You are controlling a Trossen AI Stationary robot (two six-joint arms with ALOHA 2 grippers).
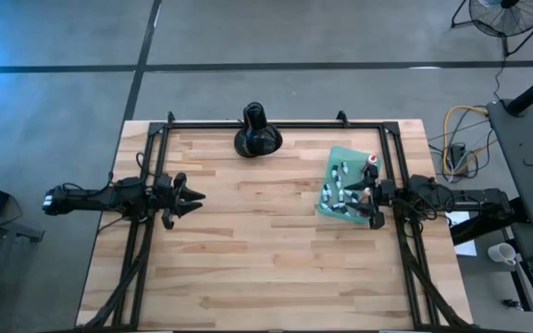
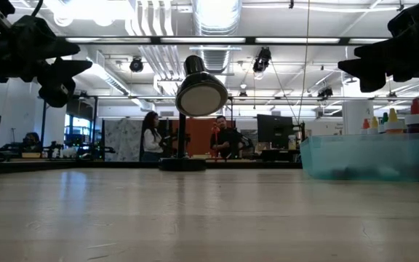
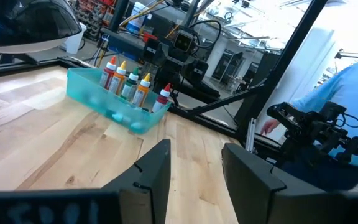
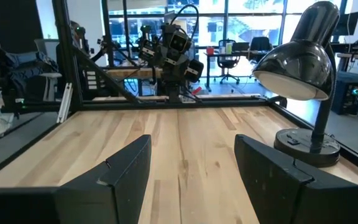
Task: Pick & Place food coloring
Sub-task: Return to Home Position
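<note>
The food coloring bottles [image 3: 128, 83] stand upright in a shallow teal plastic tray [image 3: 98, 102] at the table's right side; in the high view the bottles [image 1: 348, 188] show there too. In the low view their caps [image 2: 393, 121] rise above the tray's wall [image 2: 373, 156]. My right gripper [image 1: 372, 198] hangs open at the tray's right edge, pointing level toward the table's left, and its wrist view looks past the tray. My left gripper [image 1: 192, 196] hangs open over the table's left part, pointing level toward the tray. Both grippers [image 3: 194, 174] [image 4: 194, 168] have nothing between their fingers.
A black desk lamp [image 1: 257, 132] stands at the table's far edge, near the middle; its shade [image 4: 297, 62] leans over the wood. A black frame [image 1: 276, 124] runs along the far and side edges. People stand in the room behind [image 2: 151, 138], and a person in blue [image 3: 353, 99] is beside the table.
</note>
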